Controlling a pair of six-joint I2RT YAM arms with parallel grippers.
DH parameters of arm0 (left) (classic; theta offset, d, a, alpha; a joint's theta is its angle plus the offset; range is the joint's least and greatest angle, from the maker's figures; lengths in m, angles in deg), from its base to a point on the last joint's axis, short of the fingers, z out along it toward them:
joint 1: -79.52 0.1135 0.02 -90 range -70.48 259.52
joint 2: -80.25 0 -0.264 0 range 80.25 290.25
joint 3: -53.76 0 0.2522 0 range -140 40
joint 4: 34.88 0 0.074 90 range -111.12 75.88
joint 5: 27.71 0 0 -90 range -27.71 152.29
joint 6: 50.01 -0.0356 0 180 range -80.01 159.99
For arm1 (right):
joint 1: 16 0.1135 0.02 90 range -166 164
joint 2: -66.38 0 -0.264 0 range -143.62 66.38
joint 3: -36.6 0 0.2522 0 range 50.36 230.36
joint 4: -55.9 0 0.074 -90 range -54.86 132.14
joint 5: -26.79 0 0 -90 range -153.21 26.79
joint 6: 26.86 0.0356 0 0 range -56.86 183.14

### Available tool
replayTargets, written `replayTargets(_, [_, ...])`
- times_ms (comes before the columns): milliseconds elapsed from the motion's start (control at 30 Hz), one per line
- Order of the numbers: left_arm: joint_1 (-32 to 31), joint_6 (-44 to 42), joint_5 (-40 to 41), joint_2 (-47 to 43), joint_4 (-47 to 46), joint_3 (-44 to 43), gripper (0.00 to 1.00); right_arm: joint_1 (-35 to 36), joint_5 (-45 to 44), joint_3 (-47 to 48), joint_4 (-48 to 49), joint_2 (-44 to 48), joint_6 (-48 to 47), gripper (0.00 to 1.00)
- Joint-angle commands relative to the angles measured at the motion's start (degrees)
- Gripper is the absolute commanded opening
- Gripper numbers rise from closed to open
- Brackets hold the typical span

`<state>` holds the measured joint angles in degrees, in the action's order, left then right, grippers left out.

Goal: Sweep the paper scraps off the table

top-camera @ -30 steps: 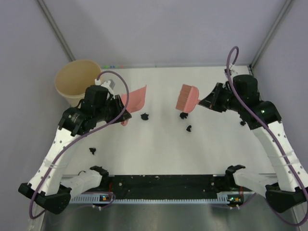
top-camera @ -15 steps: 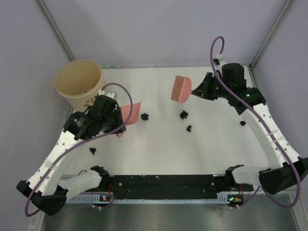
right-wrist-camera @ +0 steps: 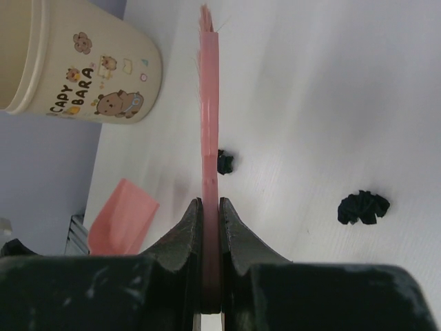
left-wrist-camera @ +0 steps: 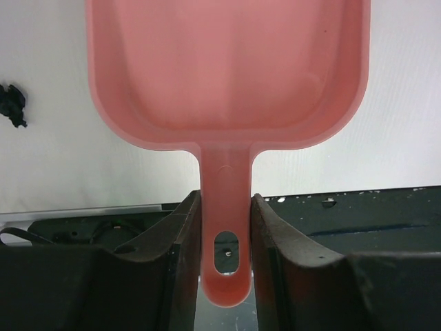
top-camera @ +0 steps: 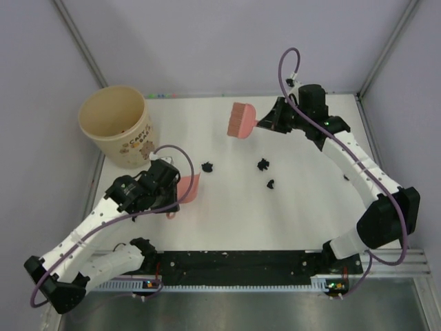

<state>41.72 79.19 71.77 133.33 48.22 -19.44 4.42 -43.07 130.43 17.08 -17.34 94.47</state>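
Note:
Several small black paper scraps lie on the white table (top-camera: 227, 221): one (top-camera: 207, 166) just right of the dustpan, two mid-table (top-camera: 262, 164) (top-camera: 271, 184), one at the right (top-camera: 348, 177). My left gripper (top-camera: 169, 198) is shut on the handle of the pink dustpan (top-camera: 189, 187), which is low at the table's left. In the left wrist view the fingers (left-wrist-camera: 176, 241) clamp the handle below the pan (left-wrist-camera: 227, 76), with a scrap (left-wrist-camera: 14, 105) to its left. My right gripper (top-camera: 269, 123) is shut on the pink brush (top-camera: 241, 119), held above the far middle. The right wrist view shows the brush (right-wrist-camera: 209, 124) edge-on and two scraps (right-wrist-camera: 224, 162) (right-wrist-camera: 363, 207).
A cream cup (top-camera: 115, 124) printed with capybaras stands at the far left corner and shows in the right wrist view (right-wrist-camera: 83, 62). A black strip (top-camera: 234, 262) runs along the near edge. Grey-lilac walls enclose the left, back and right sides.
My left arm has drawn the dustpan toward the near edge and lowered it. My right arm has carried the brush left and farther back, away from the mid-table scraps.

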Motion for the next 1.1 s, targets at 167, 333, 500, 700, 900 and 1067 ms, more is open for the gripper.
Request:
replayTargets(167, [-7.7, 3.0, 2.3, 4.9, -11.3, 5.6, 0.0, 2.2, 4.3, 5.3, 7.8, -11.6, 1.1, 0.0])
replayTargets(333, [-8.1, 3.0, -0.2, 7.9, -17.7, 8.7, 0.0, 4.6, 4.3, 11.5, 5.1, -19.0, -0.3, 0.0])
replayTargets(500, [-8.2, 0.3, 0.2, 11.9, -18.6, 9.6, 0.0, 6.8, 4.1, 12.1, 5.2, -23.0, -2.3, 0.0])
replayTargets(700, [-8.2, -1.4, 1.2, 14.7, -19.2, 9.9, 0.0, 7.3, 5.3, 11.2, 8.1, -26.3, -4.8, 0.0])
replayTargets(900, [-8.3, -1.1, 2.9, 17.1, -20.1, 10.2, 0.0, 7.3, 6.1, 8.6, 12.1, -27.2, -8.0, 0.0])
replayTargets(1067, [-8.2, 0.3, 3.7, 18.0, -22.2, 12.0, 0.0, 7.8, 4.0, 3.9, 17.3, -26.9, -9.4, 0.0])
